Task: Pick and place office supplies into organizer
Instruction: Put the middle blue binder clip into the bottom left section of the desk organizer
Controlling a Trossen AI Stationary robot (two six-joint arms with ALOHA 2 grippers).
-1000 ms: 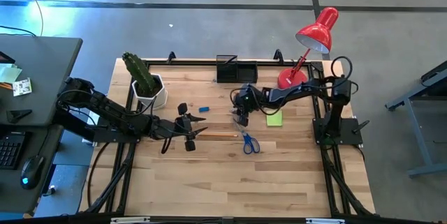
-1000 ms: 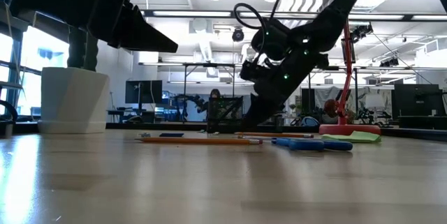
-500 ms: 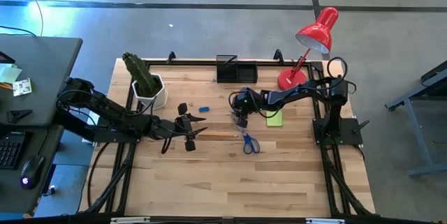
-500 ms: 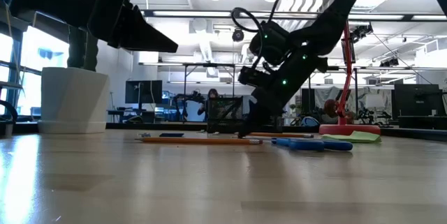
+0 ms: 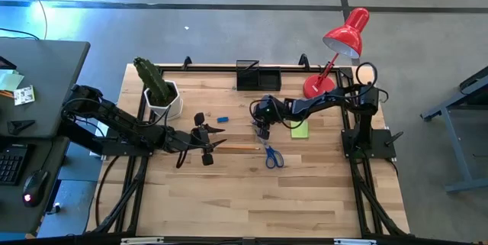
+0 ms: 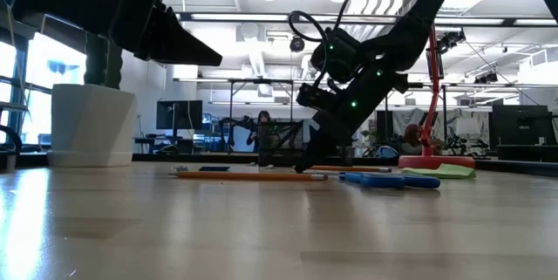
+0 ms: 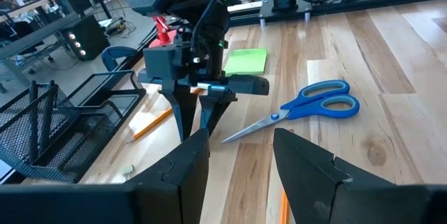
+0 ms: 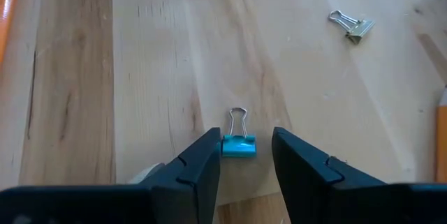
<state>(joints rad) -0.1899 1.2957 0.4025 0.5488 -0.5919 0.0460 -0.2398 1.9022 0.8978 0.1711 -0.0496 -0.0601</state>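
right gripper (image 5: 262, 132) centre frame, jaws part open, empty | scissors (image 5: 272, 156) just below, sticky pad (image 5: 300, 129) right | left gripper (image 5: 216, 143) part open, seemingly empty | organizer (image 5: 258, 75) top centre

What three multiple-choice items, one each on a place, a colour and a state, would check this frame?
1. Where does the lime-green sticky-note pad lie?
A. in the organizer
B. on the table near the red desk lamp
C. in the cactus pot

2. What colour are the handles of the scissors?
A. blue
B. red
C. yellow

3. How is the right gripper?
A. shut on a pencil
B. shut, empty
C. open, astride a blue binder clip

Key:
1. B, the high view shows the pad flat on the wood by the lamp's base.
2. A, both handle loops show blue.
3. C, the right wrist view shows a finger on each side of the clip.
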